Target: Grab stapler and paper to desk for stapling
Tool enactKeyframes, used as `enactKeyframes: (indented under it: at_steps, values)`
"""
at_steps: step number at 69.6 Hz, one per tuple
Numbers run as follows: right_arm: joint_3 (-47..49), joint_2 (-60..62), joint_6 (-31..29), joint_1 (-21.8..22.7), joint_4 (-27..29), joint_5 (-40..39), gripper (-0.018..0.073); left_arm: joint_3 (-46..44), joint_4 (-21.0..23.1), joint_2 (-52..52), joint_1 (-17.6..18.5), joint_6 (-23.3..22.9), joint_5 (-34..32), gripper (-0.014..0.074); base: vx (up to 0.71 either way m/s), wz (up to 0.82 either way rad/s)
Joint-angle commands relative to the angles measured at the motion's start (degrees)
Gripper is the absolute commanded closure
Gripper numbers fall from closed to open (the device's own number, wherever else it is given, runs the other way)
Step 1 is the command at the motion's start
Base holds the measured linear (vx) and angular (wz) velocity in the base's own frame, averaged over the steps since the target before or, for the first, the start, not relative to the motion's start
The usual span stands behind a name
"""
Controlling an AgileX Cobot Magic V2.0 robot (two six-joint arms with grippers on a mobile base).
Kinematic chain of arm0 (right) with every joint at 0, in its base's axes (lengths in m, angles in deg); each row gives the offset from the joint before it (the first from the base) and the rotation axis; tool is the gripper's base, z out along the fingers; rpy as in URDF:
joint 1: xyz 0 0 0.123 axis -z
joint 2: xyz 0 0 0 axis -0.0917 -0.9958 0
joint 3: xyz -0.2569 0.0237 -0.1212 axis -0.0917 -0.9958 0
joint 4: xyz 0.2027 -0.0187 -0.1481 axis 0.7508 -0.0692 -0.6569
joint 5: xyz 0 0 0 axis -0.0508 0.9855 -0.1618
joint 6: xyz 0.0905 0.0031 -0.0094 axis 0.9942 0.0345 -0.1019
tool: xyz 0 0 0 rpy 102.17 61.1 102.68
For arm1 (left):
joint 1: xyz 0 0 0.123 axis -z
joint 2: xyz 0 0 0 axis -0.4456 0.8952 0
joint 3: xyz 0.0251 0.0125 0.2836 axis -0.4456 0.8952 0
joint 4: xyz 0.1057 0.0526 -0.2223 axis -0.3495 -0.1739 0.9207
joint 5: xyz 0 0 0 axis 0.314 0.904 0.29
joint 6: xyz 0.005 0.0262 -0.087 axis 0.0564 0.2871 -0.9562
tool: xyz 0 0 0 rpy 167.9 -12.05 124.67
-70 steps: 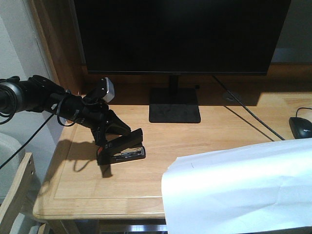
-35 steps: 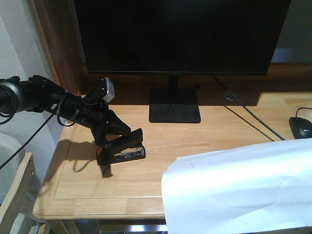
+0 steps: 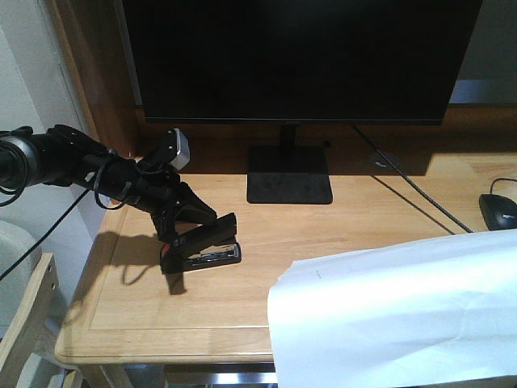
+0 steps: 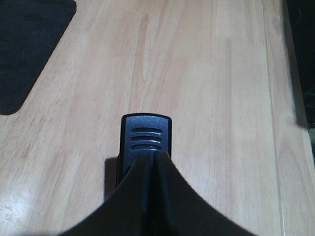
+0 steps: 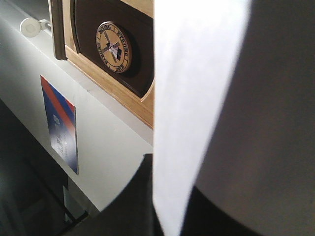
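Note:
The black stapler [image 3: 206, 249], with an orange-red patch at its near end, sits low on the left part of the light wooden desk [image 3: 339, 234]. My left gripper [image 3: 188, 234] is shut on it from above. In the left wrist view my two fingers meet over the stapler's ribbed tip [image 4: 146, 135]. The white paper [image 3: 396, 315] hangs in the air over the desk's front right corner. My right gripper [image 5: 167, 216] is shut on the sheet's edge [image 5: 197, 98]. In the front view the sheet hides that gripper.
A large black monitor [image 3: 291, 56] stands at the back on a flat black base [image 3: 289, 187], with a cable [image 3: 404, 190] running right. A black mouse [image 3: 499, 210] lies at the right edge. Pale wooden furniture [image 3: 24, 323] stands off the desk's left corner.

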Motion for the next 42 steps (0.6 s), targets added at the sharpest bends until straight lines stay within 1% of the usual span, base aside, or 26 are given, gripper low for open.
enactKeyframes:
  at_steps: [1, 42]
  values:
    - [1.7, -0.6, -0.4, 0.3, 0.8, -3.0, 0.0561, -1.5, 3.4, -3.6, 0.1, -0.5, 1.6, 0.0603, 0.0, 0.0]
    - [1.7, -0.6, -0.4, 0.3, 0.8, -2.9, 0.0561, -1.5, 3.4, -3.6, 0.1, -0.5, 1.6, 0.0603, 0.0, 0.0]
